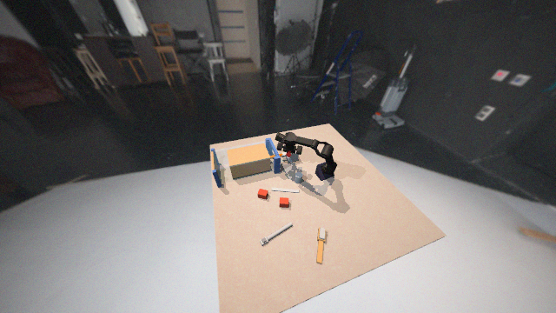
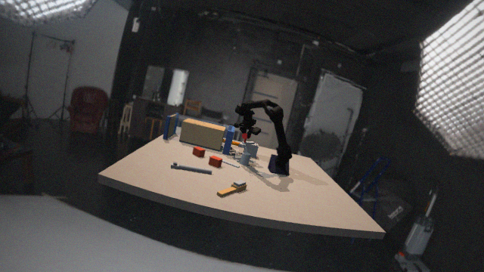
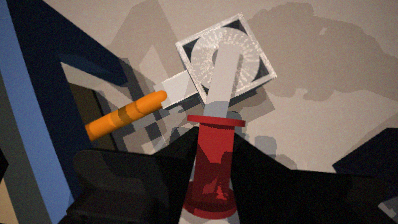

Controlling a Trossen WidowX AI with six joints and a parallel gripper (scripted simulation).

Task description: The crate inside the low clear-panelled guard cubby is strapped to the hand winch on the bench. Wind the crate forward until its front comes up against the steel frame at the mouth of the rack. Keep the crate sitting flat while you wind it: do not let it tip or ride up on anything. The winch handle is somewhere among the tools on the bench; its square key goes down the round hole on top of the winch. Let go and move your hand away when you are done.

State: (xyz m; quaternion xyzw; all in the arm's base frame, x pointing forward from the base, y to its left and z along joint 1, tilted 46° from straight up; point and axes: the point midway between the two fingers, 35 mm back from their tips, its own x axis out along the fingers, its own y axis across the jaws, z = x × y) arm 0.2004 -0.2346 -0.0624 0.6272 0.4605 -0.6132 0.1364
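The tan crate (image 1: 248,154) (image 2: 202,136) sits flat in the cubby, its front close behind the blue frame (image 1: 276,164) (image 2: 228,140) (image 3: 31,105); whether they touch cannot be told. An orange strap (image 2: 231,142) (image 3: 125,116) runs from the frame's mouth to the grey winch (image 2: 251,149) (image 3: 251,50). My gripper (image 1: 288,152) (image 2: 245,134) (image 3: 211,133) is shut on the red grip of the winch handle, beside the winch. The handle's pale arm (image 3: 222,85) reaches over the winch's round top. The key and how deep it sits are hidden under the arm.
Two red blocks (image 1: 262,194) (image 1: 284,203), a white rod (image 1: 285,190), a grey bar tool (image 1: 278,233) (image 2: 192,168) and an orange-handled tool (image 1: 320,251) (image 2: 227,191) lie on the bench. A grey-blue cylinder (image 2: 245,159) stands near the winch. A blue end frame (image 1: 217,178) stands behind the crate.
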